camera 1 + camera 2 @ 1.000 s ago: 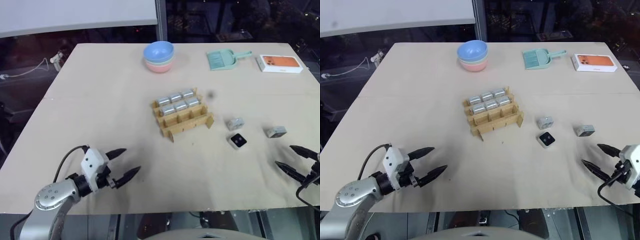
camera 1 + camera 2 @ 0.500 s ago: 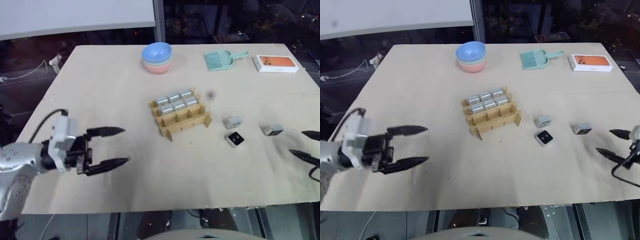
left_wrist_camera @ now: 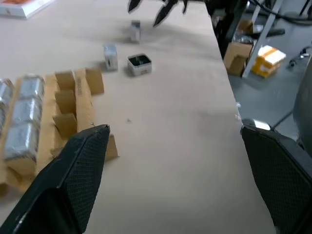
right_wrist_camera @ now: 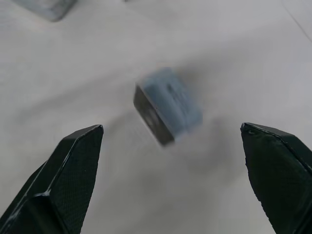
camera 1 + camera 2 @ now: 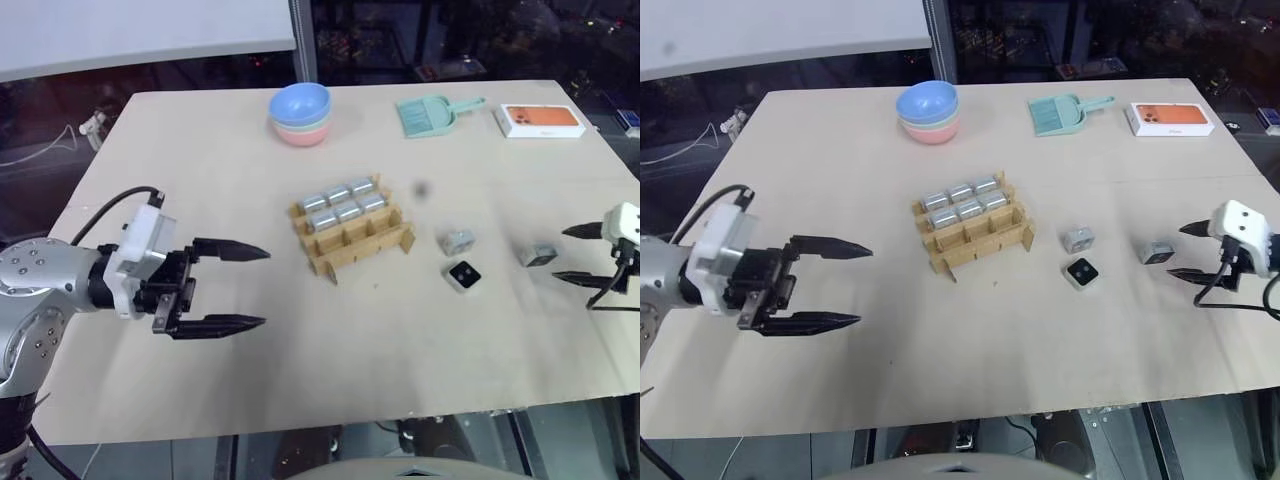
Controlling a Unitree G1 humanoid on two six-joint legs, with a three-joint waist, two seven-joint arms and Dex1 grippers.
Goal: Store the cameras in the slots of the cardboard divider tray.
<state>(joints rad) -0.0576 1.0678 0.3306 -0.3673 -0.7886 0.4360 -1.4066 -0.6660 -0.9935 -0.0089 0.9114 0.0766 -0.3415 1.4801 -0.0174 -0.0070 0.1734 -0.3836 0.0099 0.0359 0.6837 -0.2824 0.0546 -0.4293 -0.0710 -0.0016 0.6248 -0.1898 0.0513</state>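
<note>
The cardboard divider tray [image 5: 364,239] sits mid-table, with several silver cameras [image 5: 341,204] in its two far rows; the near row holds nothing. Three loose cameras lie to its right: a silver one [image 5: 458,240], one with a black square face up [image 5: 465,275], and the rightmost one [image 5: 540,255]. My right gripper [image 5: 562,254] is open just right of that camera, which lies ahead between the fingers [image 4: 168,105] in the right wrist view. My left gripper [image 5: 264,288] hovers open left of the tray, pointing toward it, holding nothing.
Stacked bowls [image 5: 299,113], a mint-green dustpan [image 5: 432,113] and a white-and-orange box [image 5: 540,120] line the far edge. The table's right edge runs close to my right gripper. Bare tabletop lies between my left gripper and the tray.
My left gripper has risen and swung to point right toward the tray. The right gripper has moved forward and up to the rightmost camera. The view has also shifted.
</note>
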